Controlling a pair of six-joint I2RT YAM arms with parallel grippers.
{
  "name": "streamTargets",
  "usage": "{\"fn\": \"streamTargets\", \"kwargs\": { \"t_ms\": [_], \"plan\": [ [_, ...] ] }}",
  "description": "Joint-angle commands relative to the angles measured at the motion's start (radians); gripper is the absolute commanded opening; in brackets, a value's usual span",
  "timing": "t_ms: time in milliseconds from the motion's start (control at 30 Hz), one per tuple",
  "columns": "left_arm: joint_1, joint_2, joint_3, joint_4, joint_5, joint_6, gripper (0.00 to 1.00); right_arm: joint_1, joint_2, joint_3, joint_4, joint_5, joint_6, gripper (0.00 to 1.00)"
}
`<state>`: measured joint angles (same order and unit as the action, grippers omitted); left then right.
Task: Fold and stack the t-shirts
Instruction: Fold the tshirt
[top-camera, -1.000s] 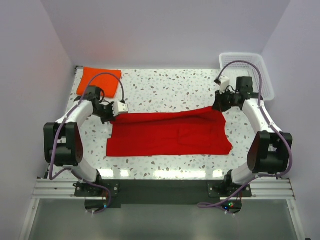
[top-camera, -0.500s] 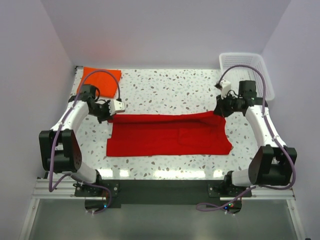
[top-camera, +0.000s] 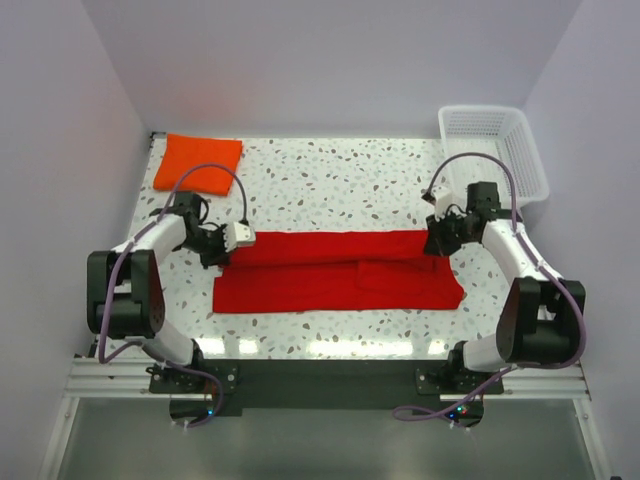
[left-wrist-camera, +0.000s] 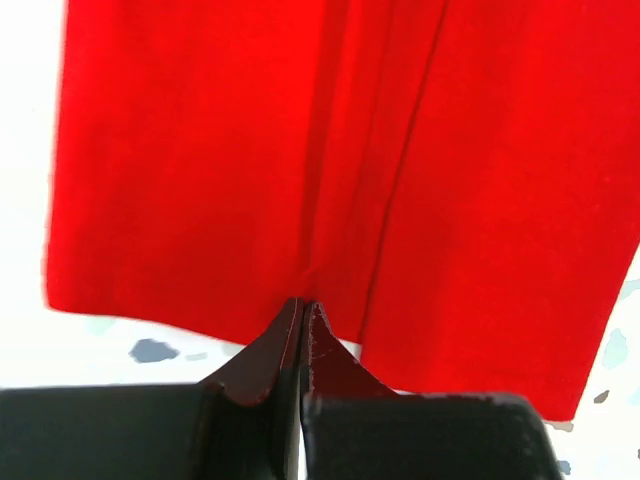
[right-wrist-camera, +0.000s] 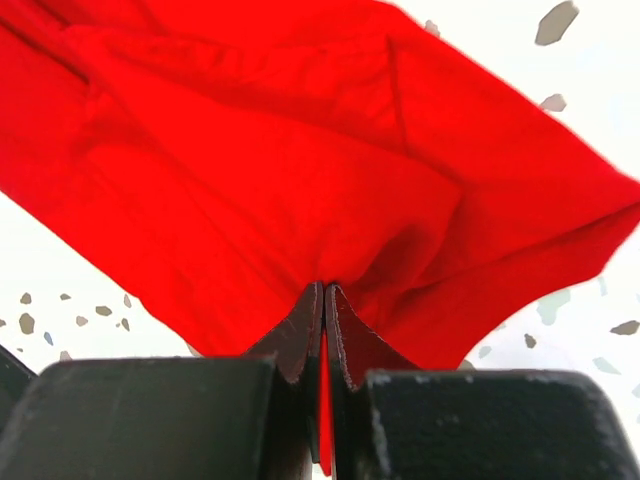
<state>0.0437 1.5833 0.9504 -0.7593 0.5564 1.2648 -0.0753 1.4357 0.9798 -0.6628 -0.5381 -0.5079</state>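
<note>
A red t-shirt (top-camera: 335, 270) lies spread across the table's middle, its far edge folded toward the near side. My left gripper (top-camera: 226, 240) is shut on the shirt's far left edge (left-wrist-camera: 300, 200). My right gripper (top-camera: 434, 238) is shut on the shirt's far right edge (right-wrist-camera: 300, 190); red cloth shows between its fingers. A folded orange t-shirt (top-camera: 198, 162) lies at the far left corner.
A white plastic basket (top-camera: 493, 148) stands at the far right corner. The speckled table (top-camera: 340, 180) shows bare behind the red shirt. White walls close the table on three sides.
Both grippers have pulled the shirt's far edge toward the near side and lower, and the fold now lies flatter on the shirt.
</note>
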Motion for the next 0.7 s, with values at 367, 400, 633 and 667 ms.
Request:
{"fn": "streamTargets", "kwargs": {
  "t_ms": [367, 400, 633, 667],
  "plan": [
    [-0.034, 0.004, 0.022, -0.095, -0.029, 0.038, 0.29, 0.011, 0.041, 0.012, -0.214, -0.051, -0.24, 0.16],
    [-0.033, 0.0, 0.04, -0.121, -0.021, 0.053, 0.29, 0.011, 0.04, 0.026, -0.245, -0.054, -0.286, 0.18],
    [-0.036, 0.029, 0.266, -0.21, 0.095, -0.056, 0.36, 0.011, 0.072, 0.19, -0.465, -0.048, -0.409, 0.32],
    [-0.034, 0.036, 0.274, -0.19, 0.106, -0.083, 0.36, 0.011, 0.084, 0.204, -0.468, -0.048, -0.397, 0.32]
  ]
}}
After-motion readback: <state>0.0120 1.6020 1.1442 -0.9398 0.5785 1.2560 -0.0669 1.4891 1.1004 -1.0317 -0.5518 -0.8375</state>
